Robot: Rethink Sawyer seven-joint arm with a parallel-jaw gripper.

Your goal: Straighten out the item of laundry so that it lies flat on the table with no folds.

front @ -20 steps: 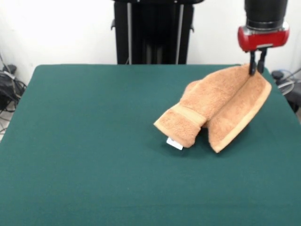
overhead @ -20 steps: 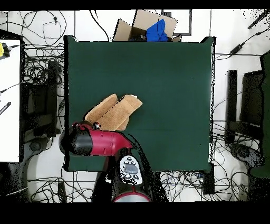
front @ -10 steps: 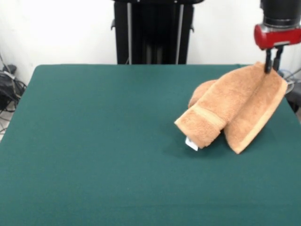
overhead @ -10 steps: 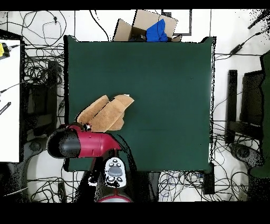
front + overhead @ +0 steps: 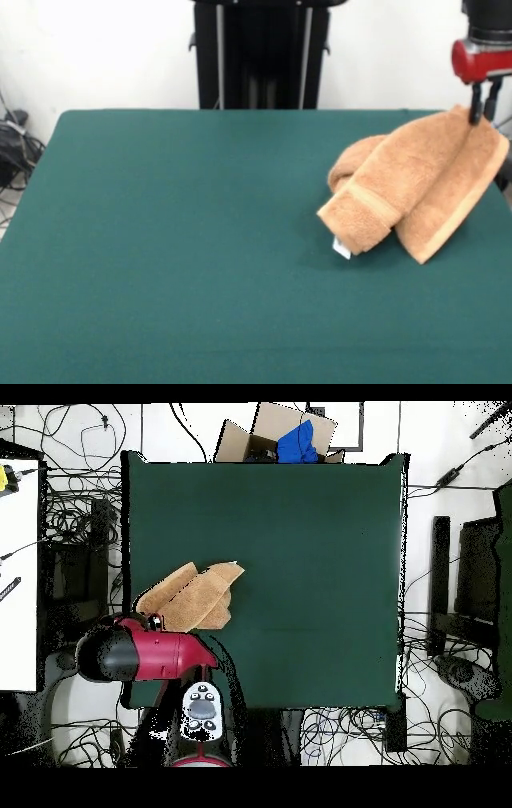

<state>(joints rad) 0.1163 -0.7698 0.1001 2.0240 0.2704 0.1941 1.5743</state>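
Gripper [image 5: 483,114] pinches the towel's [image 5: 408,188] top corner at the table's [image 5: 176,240] far right edge in front view; towel hangs folded, lower end and tag [image 5: 342,247] resting on table.

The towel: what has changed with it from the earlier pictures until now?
In the front view the claw, shut on the towel, dragged it rightward toward the edge of the table. The grip did not change, and the towel is still folded, its white tag showing.
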